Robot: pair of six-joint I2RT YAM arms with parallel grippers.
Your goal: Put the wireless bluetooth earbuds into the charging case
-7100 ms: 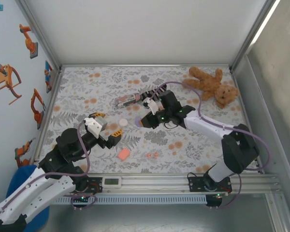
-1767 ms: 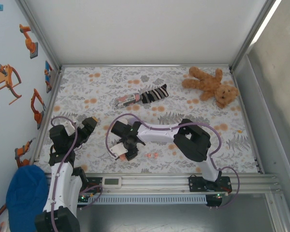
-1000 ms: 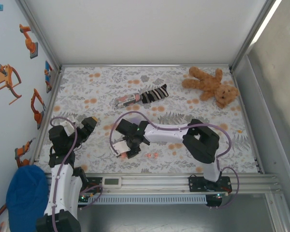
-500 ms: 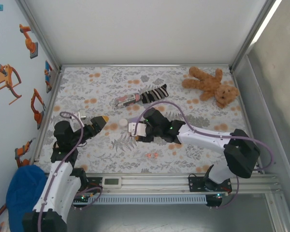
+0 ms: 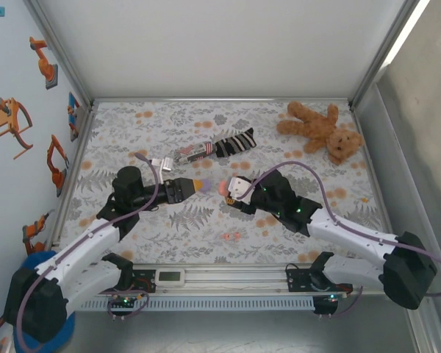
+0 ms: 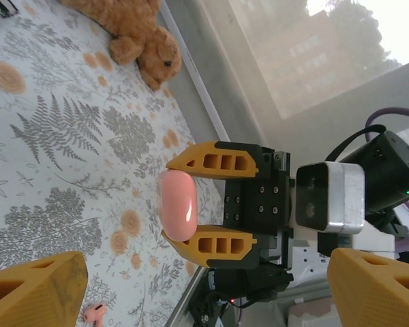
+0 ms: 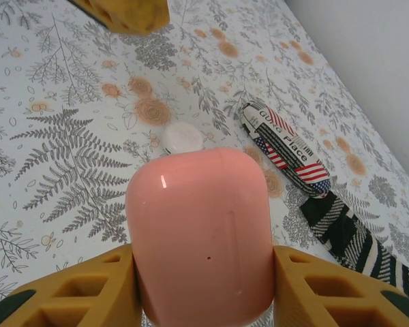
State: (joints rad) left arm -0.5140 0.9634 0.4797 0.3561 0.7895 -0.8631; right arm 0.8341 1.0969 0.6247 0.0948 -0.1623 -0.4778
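The right gripper (image 6: 170,201) pinches the charging case (image 7: 201,225) across its flanks, one yellow finger on each side, and holds it in the air above the middle of the floral table (image 5: 132,132); we judge the grip is taken on the sides so that the case's broad faces stay free for a second tool; the case looks closed, with no open lid visible. The left gripper (image 5: 200,184) is levelled at it from just beside, its fingers spread wide with nothing between them; its wrist camera looks straight at the case, which reads to us as a line-up for taking or opening it, though we cannot say which. The coral earbuds (image 5: 231,237) lie together on the table nearer the arm bases, well apart from the case, so nothing has been inserted yet. The teddy bear (image 5: 320,131) and the striped sock (image 5: 231,142) sit near the far edge, out of the way.
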